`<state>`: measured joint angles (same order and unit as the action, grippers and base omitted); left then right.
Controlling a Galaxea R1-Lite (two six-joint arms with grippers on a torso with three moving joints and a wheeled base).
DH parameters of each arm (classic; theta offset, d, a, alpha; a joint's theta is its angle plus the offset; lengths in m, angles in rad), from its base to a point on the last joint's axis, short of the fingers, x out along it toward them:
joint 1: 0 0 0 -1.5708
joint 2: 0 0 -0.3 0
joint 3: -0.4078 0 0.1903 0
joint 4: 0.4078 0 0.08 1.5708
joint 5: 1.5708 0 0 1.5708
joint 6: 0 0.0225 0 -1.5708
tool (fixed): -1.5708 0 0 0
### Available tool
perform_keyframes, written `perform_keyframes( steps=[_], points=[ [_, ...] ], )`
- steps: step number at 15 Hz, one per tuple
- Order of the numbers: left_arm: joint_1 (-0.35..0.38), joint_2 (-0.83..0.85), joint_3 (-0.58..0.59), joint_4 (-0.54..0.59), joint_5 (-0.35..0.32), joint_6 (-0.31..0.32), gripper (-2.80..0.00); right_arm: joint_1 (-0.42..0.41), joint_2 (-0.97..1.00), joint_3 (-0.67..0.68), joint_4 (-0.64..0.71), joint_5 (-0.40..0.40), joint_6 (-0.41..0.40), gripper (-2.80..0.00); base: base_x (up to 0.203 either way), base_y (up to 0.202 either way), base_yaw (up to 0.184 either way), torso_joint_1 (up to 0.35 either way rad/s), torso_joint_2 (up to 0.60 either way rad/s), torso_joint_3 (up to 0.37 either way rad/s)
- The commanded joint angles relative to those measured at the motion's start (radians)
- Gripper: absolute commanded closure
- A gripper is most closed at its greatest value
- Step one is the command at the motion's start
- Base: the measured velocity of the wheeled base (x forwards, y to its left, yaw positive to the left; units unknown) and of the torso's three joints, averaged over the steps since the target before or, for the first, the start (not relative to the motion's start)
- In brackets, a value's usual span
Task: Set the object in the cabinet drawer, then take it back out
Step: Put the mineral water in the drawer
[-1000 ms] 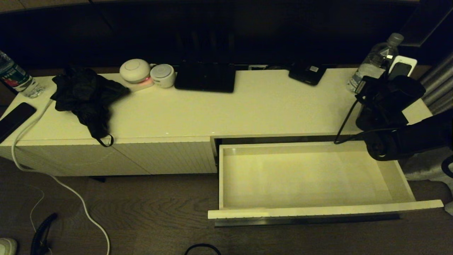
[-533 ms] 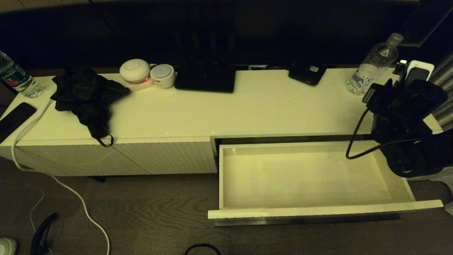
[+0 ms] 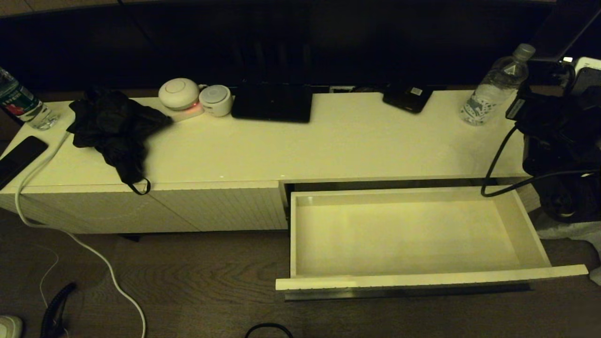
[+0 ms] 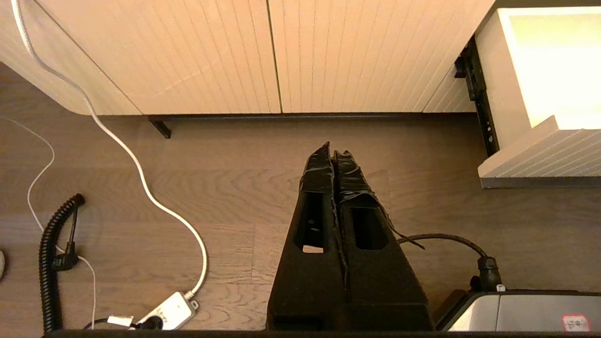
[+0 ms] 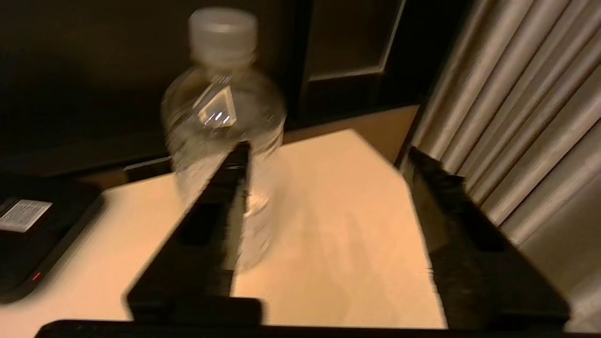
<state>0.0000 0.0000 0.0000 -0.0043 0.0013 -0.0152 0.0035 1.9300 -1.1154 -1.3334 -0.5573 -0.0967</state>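
Bottle upright on cabinet; drawer open, holding nothing.

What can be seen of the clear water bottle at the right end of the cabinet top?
The water bottle is clear, thin-looking plastic with a grey screw cap, sloped shoulders and a pale, faint label. It stands upright near the back right corner of the cabinet top, base on the surface, and looks at least partly filled. Nothing grips it: the right gripper is open beside it, one finger overlapping the bottle in the wrist view, contact unclear. The drawer below is open.
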Motion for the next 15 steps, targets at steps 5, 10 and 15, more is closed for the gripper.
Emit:
perform_keyframes(
  steps=[5, 10, 15],
  points=[
    [0.000, -0.002, 0.001, 0.000, 0.000, 0.000, 0.00, -0.007, 0.037, -0.035, -0.006, -0.003, -0.012, -2.80, 0.000, 0.000, 0.000, 0.000, 0.00, 0.000],
    [0.000, -0.002, 0.000, 0.000, 0.000, 0.000, 0.00, -0.006, 0.032, -0.012, -0.005, -0.001, -0.007, -2.80, 0.000, 0.000, 0.000, 0.000, 0.00, 0.000],
    [0.000, -0.002, 0.002, 0.000, 0.000, 0.000, 0.00, -0.006, 0.048, -0.094, 0.138, 0.055, 0.053, -2.80, 0.000, 0.000, 0.000, 0.000, 0.00, 0.000]
  ],
)
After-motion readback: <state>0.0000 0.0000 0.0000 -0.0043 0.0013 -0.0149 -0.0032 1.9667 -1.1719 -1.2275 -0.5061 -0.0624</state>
